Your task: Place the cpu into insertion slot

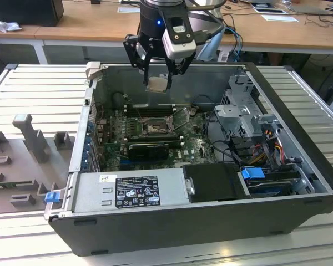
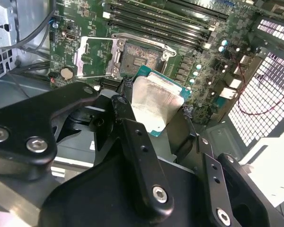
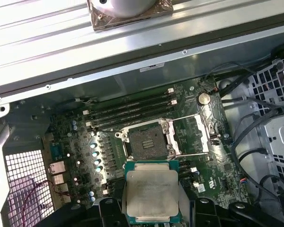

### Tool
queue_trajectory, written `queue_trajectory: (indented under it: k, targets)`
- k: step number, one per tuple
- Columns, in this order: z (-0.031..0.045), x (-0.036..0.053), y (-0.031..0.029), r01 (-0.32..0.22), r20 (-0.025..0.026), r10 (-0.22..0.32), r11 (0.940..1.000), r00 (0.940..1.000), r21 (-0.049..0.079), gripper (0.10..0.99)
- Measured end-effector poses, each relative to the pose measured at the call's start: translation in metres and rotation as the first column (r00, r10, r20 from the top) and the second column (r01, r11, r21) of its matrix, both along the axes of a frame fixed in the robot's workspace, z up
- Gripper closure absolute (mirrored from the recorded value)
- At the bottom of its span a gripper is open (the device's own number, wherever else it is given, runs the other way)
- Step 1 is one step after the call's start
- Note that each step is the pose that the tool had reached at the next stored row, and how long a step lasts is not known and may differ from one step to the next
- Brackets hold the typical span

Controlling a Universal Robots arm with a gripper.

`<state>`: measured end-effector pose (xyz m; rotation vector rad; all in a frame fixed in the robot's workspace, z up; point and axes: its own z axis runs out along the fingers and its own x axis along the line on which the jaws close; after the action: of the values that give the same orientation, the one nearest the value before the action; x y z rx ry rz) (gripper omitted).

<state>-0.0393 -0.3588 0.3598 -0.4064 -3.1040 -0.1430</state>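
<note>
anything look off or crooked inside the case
Nothing stands out. The gripper holds the cpu above the motherboard, not yet in the insertion slot. The slot's metal frame is swung open beside it, and the slot is bare.

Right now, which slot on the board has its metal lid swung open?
The square socket, lid folded out beside it. The long memory slots next to it have no lid.

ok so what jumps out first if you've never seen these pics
The gripper hangs over an open computer case, shut on the cpu. Inside the case, the slot lies bare, with its shiny metal frame swung open beside it.
</note>
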Motion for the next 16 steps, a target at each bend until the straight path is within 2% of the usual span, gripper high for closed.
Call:
queue_trajectory:
  k: [16]
  targets:
    - [0.0000,0.0000,0.0000,0.077,0.0000,-0.077,0.9970,0.9970,0.000,0.557]
